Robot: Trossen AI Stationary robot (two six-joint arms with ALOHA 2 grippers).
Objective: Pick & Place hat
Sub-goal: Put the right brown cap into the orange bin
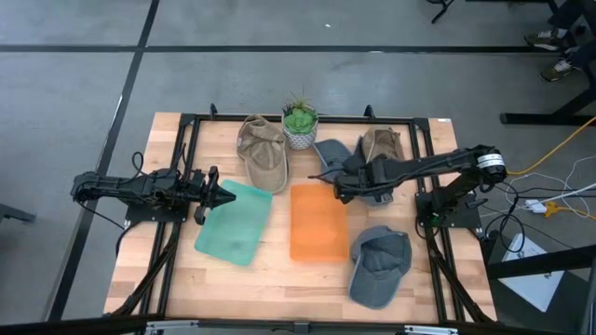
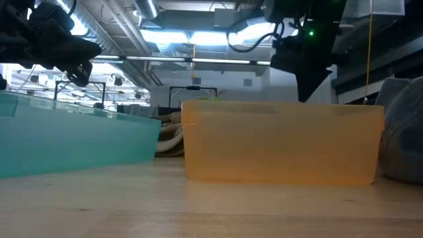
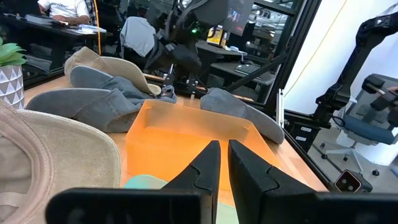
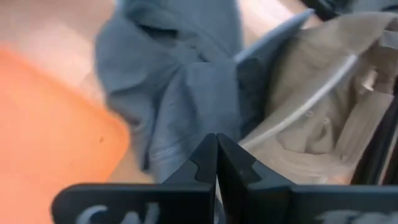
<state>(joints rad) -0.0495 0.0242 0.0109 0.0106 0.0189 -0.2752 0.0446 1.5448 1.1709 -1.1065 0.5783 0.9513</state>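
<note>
Non-task stuff: small potted plant in a white patterned pot at the table's far edge, centre. Wooden table inside a black frame. Yellow cable and white cables on the floor to the right. Someone's shoes at the high view's upper right. Left wrist view shows a seated person at a desk and an office chair.
</note>
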